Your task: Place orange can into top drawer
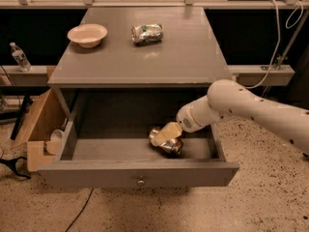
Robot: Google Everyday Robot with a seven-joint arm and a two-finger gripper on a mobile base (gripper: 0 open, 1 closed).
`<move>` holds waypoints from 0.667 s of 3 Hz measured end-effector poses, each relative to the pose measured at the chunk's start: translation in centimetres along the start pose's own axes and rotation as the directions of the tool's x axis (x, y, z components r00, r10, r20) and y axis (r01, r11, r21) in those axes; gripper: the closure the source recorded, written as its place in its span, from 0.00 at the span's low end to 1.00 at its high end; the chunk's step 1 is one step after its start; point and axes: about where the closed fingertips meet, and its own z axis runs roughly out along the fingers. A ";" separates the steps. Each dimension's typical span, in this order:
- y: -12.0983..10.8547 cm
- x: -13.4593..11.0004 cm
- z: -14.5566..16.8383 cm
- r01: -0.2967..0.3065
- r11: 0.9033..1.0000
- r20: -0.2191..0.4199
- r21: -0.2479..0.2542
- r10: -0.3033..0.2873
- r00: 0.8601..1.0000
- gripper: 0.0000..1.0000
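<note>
One end effector (165, 134) sat low inside the open top drawer (96, 174), touching the orange can (172, 147) that lay on the drawer floor right of centre, though whether it clasped the can could not be told.

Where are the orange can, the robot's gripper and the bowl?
orange can (173, 147): camera view, its lower side.
gripper (164, 135): camera view, its tip, down inside the top drawer (96, 174) at the can.
bowl (87, 42): camera view, its front wall.

With the pincer (167, 133) in the top drawer (96, 174), no lettering seems legible anywhere.
</note>
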 end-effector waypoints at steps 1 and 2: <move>0.3 -0.8 -6.2 0.010 1.000 0.038 -0.010 -0.010 0.999 0.00; 0.3 -0.3 -12.0 -0.001 1.000 0.048 0.013 0.001 0.999 0.00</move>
